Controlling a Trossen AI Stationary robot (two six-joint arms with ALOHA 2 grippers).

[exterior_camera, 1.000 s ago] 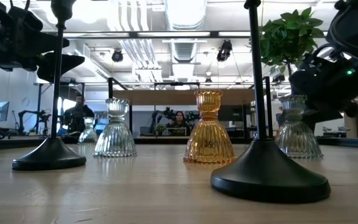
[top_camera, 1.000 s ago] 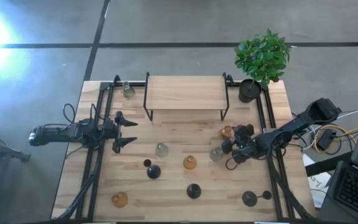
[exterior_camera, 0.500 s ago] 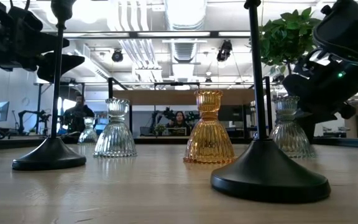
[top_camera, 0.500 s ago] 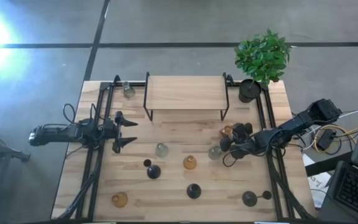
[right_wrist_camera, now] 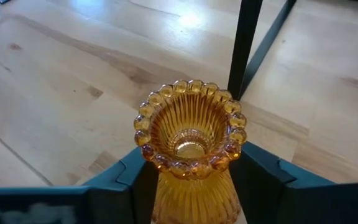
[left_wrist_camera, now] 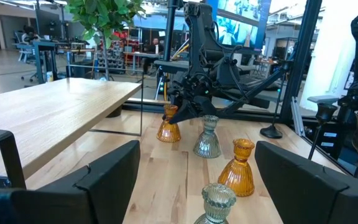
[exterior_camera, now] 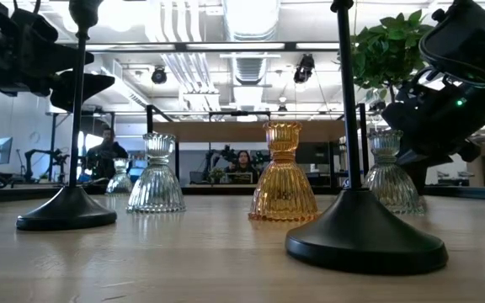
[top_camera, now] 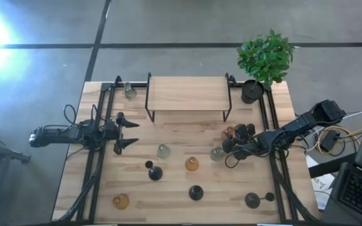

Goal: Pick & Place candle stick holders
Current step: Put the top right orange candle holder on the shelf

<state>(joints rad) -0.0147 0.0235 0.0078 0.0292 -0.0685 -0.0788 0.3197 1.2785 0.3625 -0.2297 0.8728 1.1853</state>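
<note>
The candle stick holders stand scattered on the wooden table. One amber glass holder stands on its base by the shelf's right leg, and my right gripper is closing on it. It fills the right wrist view. A clear-grey holder stands just beside the gripper. More clear, amber and black round-based holders stand toward the near edge. My left gripper hangs open and level at the table's left, touching nothing. My right gripper is closing on the amber holder's narrow neck, just under the beaded rim, between its two fingers, one on each side. The fingers come slanting down from the table's right. The holder stands upright with its base on the table.
A wooden shelf on black legs stands at the far middle, with a black pot holding a green plant at the far right. Black arm frames run along both table sides. Cables and a laptop lie off the right edge.
My right gripper has swung a little toward the table's left, closing in around the amber holder, which stays upright where it stood.
</note>
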